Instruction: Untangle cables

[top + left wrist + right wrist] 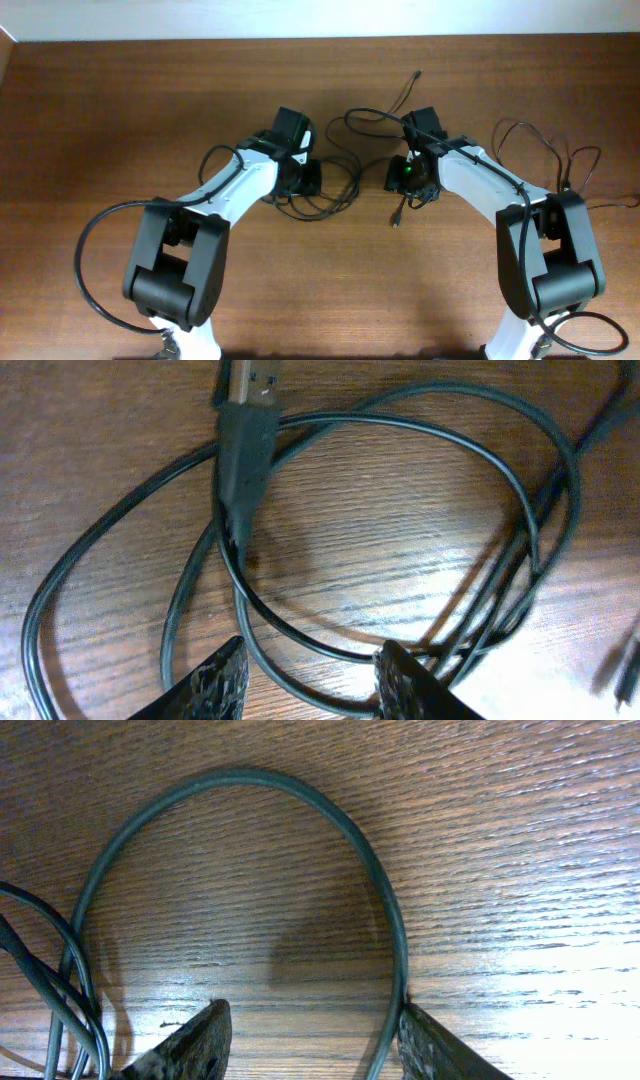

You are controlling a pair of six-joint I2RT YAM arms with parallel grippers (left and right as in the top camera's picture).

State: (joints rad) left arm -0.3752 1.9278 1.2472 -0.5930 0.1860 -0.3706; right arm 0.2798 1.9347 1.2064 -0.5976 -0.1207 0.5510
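Black cables [492,590] lay sprawled in loose, overlapping loops on the brown wooden tabletop [120,120], gathered in the middle between the two arms. From overhead we saw the left jaws at the left edge of that tangle and the right jaws at its right edge, facing each other across it. A small plug end [397,222] lay just beside the right arm's wrist, on the side nearer the bases. In the left wrist view the left jaws stood open, their fingertips [215,682] well apart and low over the wood. A couple of cords crossed the gap between them without being pinched, and a bunch of several strands ran slantwise down to the other fingertip. Beyond the gap a USB plug [245,450] with a bare metal tip lay across the loops, pointing away from the jaws. In the right wrist view the right jaws were open too. A single cord loop [240,778] arched on the wood ahead of them, spanning about twice the width of the gap. One leg of it came down along the inner edge of the right-hand fingertip, and we could not tell whether it touched. The other leg ran down well outside the opposite fingertip, joining more strands at the left edge of that view.
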